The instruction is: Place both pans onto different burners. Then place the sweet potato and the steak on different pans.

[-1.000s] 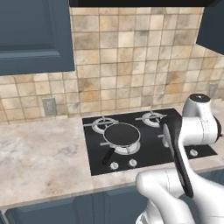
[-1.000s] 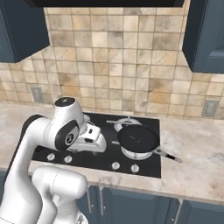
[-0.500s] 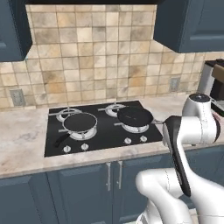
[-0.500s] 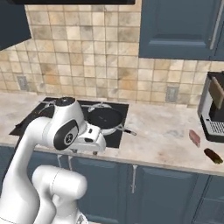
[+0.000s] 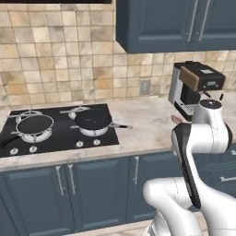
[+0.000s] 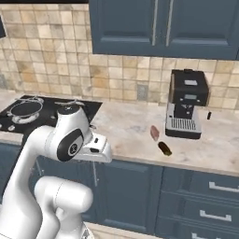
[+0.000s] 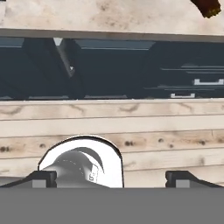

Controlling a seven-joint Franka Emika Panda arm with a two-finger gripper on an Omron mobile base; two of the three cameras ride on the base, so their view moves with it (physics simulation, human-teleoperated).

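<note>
Two round black frying pans (image 5: 35, 124) (image 5: 93, 118) sit empty on the front burners (image 5: 32, 134). Pink steak slab (image 6: 154, 132) and oblong brown sweet potato (image 6: 164, 148) lie on the counter (image 6: 126, 126) right, near a coffee machine (image 6: 187, 103). The gripper (image 7: 111, 177) is spread wide, holding nothing.

Matt black pans (image 5: 93, 118) on glossy glass cooktop (image 5: 60, 138); mottled stone counter (image 6: 130, 126); wooden floor (image 7: 131, 127).

A kitchen: cooktop (image 5: 55, 133), tiled backsplash (image 5: 60, 60), blue cabinets (image 5: 175, 23), coffee machine (image 6: 186, 105).
</note>
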